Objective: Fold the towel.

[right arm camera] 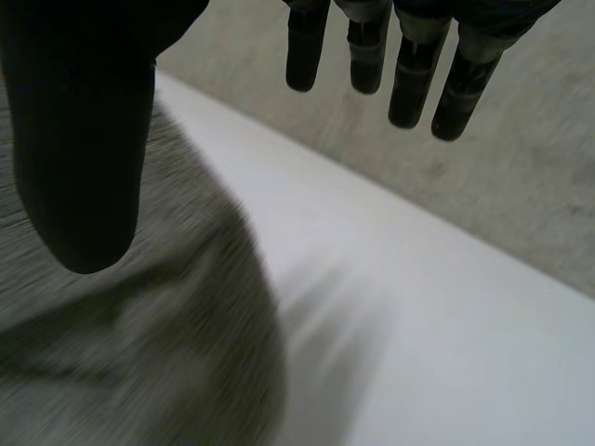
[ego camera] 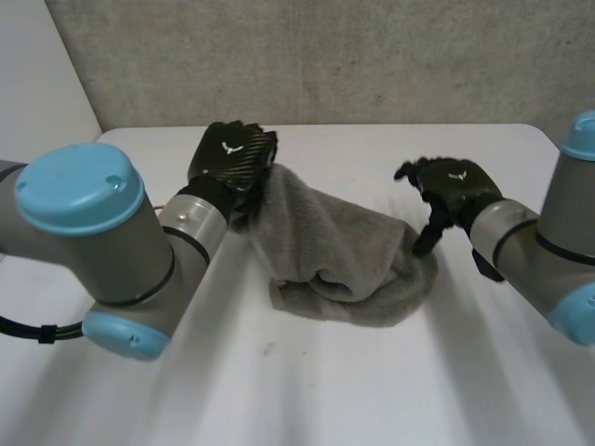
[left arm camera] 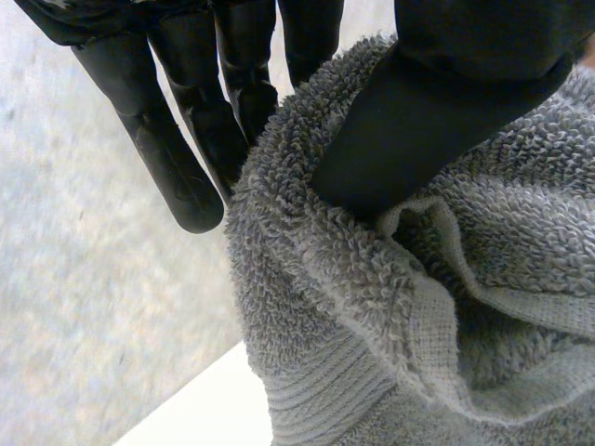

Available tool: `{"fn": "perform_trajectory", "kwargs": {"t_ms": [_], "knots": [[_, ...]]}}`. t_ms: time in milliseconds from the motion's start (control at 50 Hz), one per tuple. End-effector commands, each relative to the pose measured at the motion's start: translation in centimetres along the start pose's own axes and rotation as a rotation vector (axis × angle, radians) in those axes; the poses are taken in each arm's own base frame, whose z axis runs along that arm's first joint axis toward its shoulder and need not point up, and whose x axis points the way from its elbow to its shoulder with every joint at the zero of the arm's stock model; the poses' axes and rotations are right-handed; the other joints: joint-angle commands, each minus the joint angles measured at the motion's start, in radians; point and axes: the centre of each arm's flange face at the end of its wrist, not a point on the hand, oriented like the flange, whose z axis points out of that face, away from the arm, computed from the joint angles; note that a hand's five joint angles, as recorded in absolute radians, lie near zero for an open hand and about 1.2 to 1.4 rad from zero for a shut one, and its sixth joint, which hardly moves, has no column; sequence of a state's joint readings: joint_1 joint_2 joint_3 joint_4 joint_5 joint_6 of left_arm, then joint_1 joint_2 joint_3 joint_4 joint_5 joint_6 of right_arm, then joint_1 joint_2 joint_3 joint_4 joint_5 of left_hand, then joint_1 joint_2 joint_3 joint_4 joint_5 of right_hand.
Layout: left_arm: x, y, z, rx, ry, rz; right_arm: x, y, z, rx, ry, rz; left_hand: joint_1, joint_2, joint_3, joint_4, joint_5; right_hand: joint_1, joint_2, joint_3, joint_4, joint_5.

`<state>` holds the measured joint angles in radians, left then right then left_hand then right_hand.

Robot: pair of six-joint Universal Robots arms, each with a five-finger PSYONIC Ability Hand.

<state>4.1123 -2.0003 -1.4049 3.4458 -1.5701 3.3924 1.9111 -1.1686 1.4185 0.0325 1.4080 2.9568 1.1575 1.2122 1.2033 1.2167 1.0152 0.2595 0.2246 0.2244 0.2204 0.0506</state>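
over the white table (ego camera: 279,390), seen from behind the arms, the grey towel (ego camera: 344,265) lay bunched in a soft heap near the middle, one end held up off the surface by the left hand (ego camera: 232,153). the right hand (ego camera: 453,190) hung just beside the heap's other end, its thumb pointing down close to the cloth. to my eye the lift was meant to shake the towel out of its lump so an edge could be found for folding.

along the left palm, the thumb (left arm camera: 437,111) pressed the terry pile against the fingers (left arm camera: 163,149), a hemmed edge bunched just under the pinch, so this hand was clamped on the towel at an edge or corner; which, i could not tell.

along the right palm, the fingers (right arm camera: 409,84) were straight and well apart from the thumb (right arm camera: 84,139), holding nothing, with the towel under the thumb and bare table beyond. i judged it was spread ready to take a 2nd hold.
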Motion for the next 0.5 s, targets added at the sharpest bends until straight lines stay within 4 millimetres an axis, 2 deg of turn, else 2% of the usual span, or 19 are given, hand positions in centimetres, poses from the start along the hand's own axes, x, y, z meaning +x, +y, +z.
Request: {"fn": "perform_trajectory", "kwargs": {"t_ms": [20,80,120,140,180,240,280,300,340,400,440,460,500], "knots": [[-2.7,3.6,2.5,-0.107,-0.067,0.001,-1.1,1.2,-3.8,-0.124,-0.046,-0.063,0.239,0.184,0.193,0.18,0.207,0.201,0.236,0.236,0.24,0.236],[-3.6,4.1,3.2,-0.11,-0.087,-0.001,-1.7,2.1,-4.6,-0.155,-0.074,-0.088,0.239,0.184,0.193,0.18,0.207,0.295,0.33,0.33,0.334,0.33],[-3.9,4.0,4.0,-0.094,-0.097,0.0,-3.4,2.6,-5.6,-0.168,-0.133,-0.095,0.239,0.184,0.193,0.18,0.207,0.365,0.4,0.401,0.405,0.4],[-3.9,4.0,4.0,-0.094,-0.097,0.0,-3.4,2.6,-5.6,-0.168,-0.134,-0.095,0.239,0.184,0.193,0.18,0.207,0.366,0.401,0.401,0.405,0.4],[-4.2,3.9,4.6,-0.084,-0.104,0.001,-5.7,3.0,-6.6,-0.172,-0.22,-0.108,0.239,0.184,0.193,0.18,0.207,0.392,0.427,0.427,0.431,0.426],[-4.6,3.8,5.3,-0.071,-0.114,0.002,-6.8,3.1,-7.1,-0.17,-0.261,-0.117,0.239,0.184,0.193,0.18,0.207,0.392,0.427,0.427,0.431,0.426],[-4.8,3.8,5.6,-0.073,-0.117,0.002,-8.9,3.5,-7.7,-0.166,-0.338,-0.134,0.239,0.184,0.193,0.18,0.207,0.386,0.421,0.421,0.425,0.421],[-4.8,3.8,5.6,-0.073,-0.117,0.002,-8.9,3.5,-7.7,-0.166,-0.338,-0.134,0.239,0.184,0.193,0.18,0.207,0.386,0.421,0.421,0.425,0.421],[-4.7,3.9,5.6,-0.079,-0.114,0.0,-10.4,4.9,-6.9,-0.197,-0.38,-0.147,0.239,0.184,0.193,0.18,0.207,0.337,0.372,0.372,0.376,0.371],[-4.6,4.2,5.4,-0.095,-0.11,-0.001,-11.0,5.5,-6.0,-0.205,-0.39,-0.148,0.239,0.184,0.193,0.18,0.207,0.275,0.31,0.31,0.314,0.309],[-4.6,4.3,5.1,-0.11,-0.106,-0.003,-11.4,6.4,-3.8,-0.222,-0.383,-0.125,0.239,0.184,0.193,0.18,0.207,0.146,0.181,0.181,0.185,0.18],[-4.6,4.3,5.1,-0.11,-0.106,-0.003,-11.4,6.4,-3.8,-0.222,-0.383,-0.125,0.239,0.184,0.193,0.18,0.207,0.145,0.18,0.181,0.185,0.18],[-4.5,4.4,5.0,-0.116,-0.105,-0.004,-11.5,6.4,-1.7,-0.209,-0.365,-0.101,0.239,0.184,0.193,0.18,0.207,0.137,0.172,0.172,0.176,0.171]]}}
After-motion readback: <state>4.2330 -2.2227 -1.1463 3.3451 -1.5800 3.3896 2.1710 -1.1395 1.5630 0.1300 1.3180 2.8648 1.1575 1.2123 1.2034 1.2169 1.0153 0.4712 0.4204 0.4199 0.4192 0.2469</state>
